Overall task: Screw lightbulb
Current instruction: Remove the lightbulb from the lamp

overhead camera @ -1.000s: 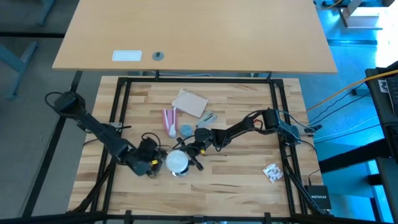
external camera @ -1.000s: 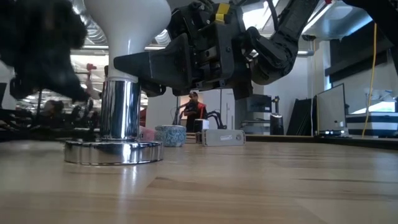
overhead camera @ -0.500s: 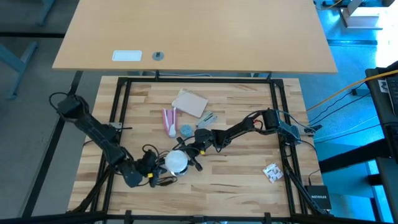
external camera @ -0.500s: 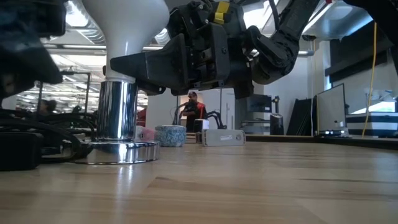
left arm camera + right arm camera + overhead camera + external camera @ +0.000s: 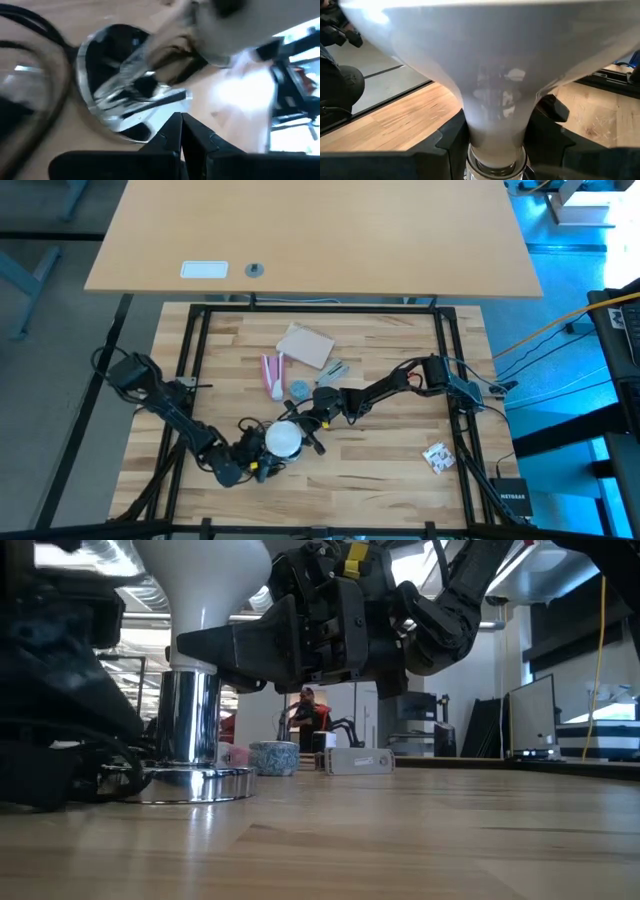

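Note:
The pale lightbulb [image 5: 285, 438] stands dome up in a chrome socket [image 5: 190, 715] on a round chrome base [image 5: 200, 783], in the near middle of the table. My right gripper [image 5: 303, 430] reaches in level from the table's right and holds the bulb. My left gripper [image 5: 258, 466] is shut and lies low on the table at the base's near-left side, its tips [image 5: 181, 125] close to the base's rim [image 5: 150, 131]. A black cord [image 5: 45, 75] runs off from the base. My right gripper pinches the bulb's narrow neck [image 5: 495, 135], just above the socket, between its two fingers [image 5: 451, 142]. They come level from the table's right, one on each side. The bulb stands upright with its lower end in the socket. My left gripper: whether its shut tips touch the base's rim, I cannot tell.
Beyond the bulb lie pink pieces [image 5: 272, 375], a light-blue cap [image 5: 299, 389], a brown card [image 5: 305, 345] and a grey piece [image 5: 335, 370]. A small packet [image 5: 437, 457] lies near the right. Black frame rails [image 5: 190, 360] border the tabletop.
My left gripper, still shut, has gone down and toward the table's near edge, swinging round the near-left side of the chrome base and tipping further downward. My right gripper and the bulb have kept still.

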Motion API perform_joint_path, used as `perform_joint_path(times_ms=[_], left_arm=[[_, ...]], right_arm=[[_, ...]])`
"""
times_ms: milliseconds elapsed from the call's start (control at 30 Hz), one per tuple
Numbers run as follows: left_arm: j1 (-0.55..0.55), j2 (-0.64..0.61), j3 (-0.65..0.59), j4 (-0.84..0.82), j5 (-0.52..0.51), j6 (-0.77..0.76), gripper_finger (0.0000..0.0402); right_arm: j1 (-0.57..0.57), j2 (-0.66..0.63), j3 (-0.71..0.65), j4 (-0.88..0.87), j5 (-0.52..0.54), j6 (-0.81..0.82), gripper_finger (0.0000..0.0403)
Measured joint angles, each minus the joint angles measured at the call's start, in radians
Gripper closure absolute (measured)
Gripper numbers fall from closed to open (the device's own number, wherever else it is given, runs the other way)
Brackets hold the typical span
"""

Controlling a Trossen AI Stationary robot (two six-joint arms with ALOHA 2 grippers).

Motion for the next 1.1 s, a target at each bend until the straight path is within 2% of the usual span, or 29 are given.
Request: perform_joint_path(times_ms=[300,500,700,867,1100], left_arm=[[0.04,0.0,0.001,-0.129,0.071,-0.085,0.0401],[0.054,0.0,0.001,-0.155,0.084,-0.077,0.0401],[0.072,-0.034,0.001,-0.256,0.089,-0.073,0.0402],[0.103,-0.093,-0.002,-0.36,0.09,0.002,0.0401],[0.173,-0.143,-0.015,-0.469,0.095,0.206,0.0401]], right_arm=[[0.0,0.0,0.0,0.0,-0.011,0.0,0.0235],[0.0,0.0,0.0,0.0,-0.021,0.0,0.0235],[-0.003,0.0,0.001,0.0,-0.044,0.022,0.0235],[-0.003,0.0,0.001,0.001,-0.053,0.023,0.0235],[0.001,0.0,0.001,-0.002,-0.074,0.029,0.0235]])
